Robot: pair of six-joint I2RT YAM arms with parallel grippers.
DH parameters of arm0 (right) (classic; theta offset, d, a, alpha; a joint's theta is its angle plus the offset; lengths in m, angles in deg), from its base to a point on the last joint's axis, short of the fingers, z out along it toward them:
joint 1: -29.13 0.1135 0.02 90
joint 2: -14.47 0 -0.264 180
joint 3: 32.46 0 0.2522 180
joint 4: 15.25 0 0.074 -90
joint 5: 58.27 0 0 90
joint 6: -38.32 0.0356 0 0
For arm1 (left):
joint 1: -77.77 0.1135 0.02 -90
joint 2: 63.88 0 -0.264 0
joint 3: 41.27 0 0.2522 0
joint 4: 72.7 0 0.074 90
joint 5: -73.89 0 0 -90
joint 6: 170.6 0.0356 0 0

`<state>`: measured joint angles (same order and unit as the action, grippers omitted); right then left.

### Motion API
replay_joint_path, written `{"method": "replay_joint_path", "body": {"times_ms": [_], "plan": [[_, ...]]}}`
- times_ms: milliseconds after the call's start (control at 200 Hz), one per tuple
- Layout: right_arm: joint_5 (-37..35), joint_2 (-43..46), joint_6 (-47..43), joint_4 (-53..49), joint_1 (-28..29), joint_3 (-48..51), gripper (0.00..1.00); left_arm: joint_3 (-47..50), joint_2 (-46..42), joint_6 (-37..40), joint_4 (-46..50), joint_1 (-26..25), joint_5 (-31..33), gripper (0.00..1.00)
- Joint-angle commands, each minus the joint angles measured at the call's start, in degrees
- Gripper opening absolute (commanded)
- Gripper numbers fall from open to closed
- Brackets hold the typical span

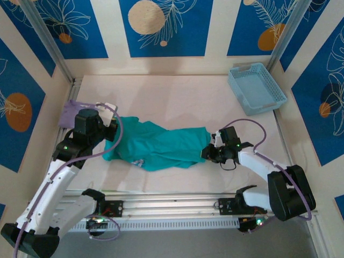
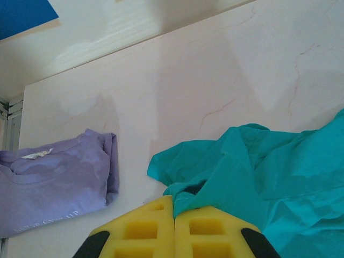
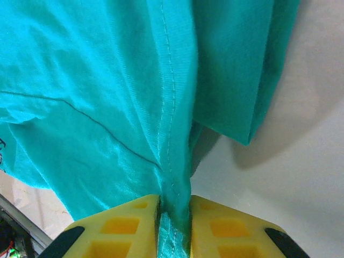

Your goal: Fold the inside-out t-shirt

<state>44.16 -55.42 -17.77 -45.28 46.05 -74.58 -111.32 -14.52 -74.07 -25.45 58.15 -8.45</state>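
Table: pale, faintly veined top, walled in by blue panels with leaf drawings.
The inside-out t-shirt: teal, lying rumpled across the near middle of the table, drawn out sideways between the two arms. Its stitched seams face outward (plain to see in the right wrist view).
Left gripper: at the shirt's left end. In the left wrist view its yellow pads press flat together with no gap, and a folded edge of the shirt is caught at their tips.
Right gripper: at the shirt's right end, low over the table. In its own wrist view the jaws stand only a sliver apart, and that sliver is packed with bunched teal cloth. A stitched seam runs straight down into the pinch.
Cloth beyond the right pinch: hangs in broad folds, one flap clear of the table and casting a shadow on it.
Lavender garment: folded, at the far left edge of the table, near the shirt's left end but not touching it. The left wrist view shows bare table between it and the shirt.
Blue basket: far right corner, well apart from the shirt.
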Motion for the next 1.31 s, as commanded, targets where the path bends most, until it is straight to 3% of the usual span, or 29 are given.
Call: {"method": "replay_joint_path", "body": {"times_ms": [0, 130, 385, 650, 855, 1020, 1300], "plan": [[-0.2, 1.9, 0.6, -1.7, 0.5, 0.6, 0.12, 0.4, -0.1, 0.9, -0.9, 0.9, -0.8, 0.0], [-0.5, 5.7, -0.5, -2.3, 0.5, -1.0, 0.02, 0.2, 0.1, 0.7, -0.9, 1.0, -0.8, 0.0], [-1.6, 13.2, -6.8, -6.6, -2.9, -16.4, 0.0, -5.5, -1.3, -4.7, 0.4, 3.3, 1.1, 0.0], [-1.1, 18.7, -11.2, -14.4, -10.8, -37.2, 0.0, -22.6, -4.6, -8.1, 2.9, 3.7, 5.4, 0.0], [-3.0, 23.0, -13.9, -22.5, -17.5, -50.3, 0.0, -35.8, -5.9, -5.9, 3.8, 3.6, 11.7, 0.0], [-2.9, 21.1, -14.0, -21.4, -18.9, -53.6, 0.0, -38.0, -0.1, -3.3, 3.1, 3.6, 13.1, 0.0], [2.1, 7.5, -13.8, -10.3, -19.1, -52.6, 0.0, -38.6, 18.2, -0.1, -6.7, 3.9, 14.0, 0.0]]}}
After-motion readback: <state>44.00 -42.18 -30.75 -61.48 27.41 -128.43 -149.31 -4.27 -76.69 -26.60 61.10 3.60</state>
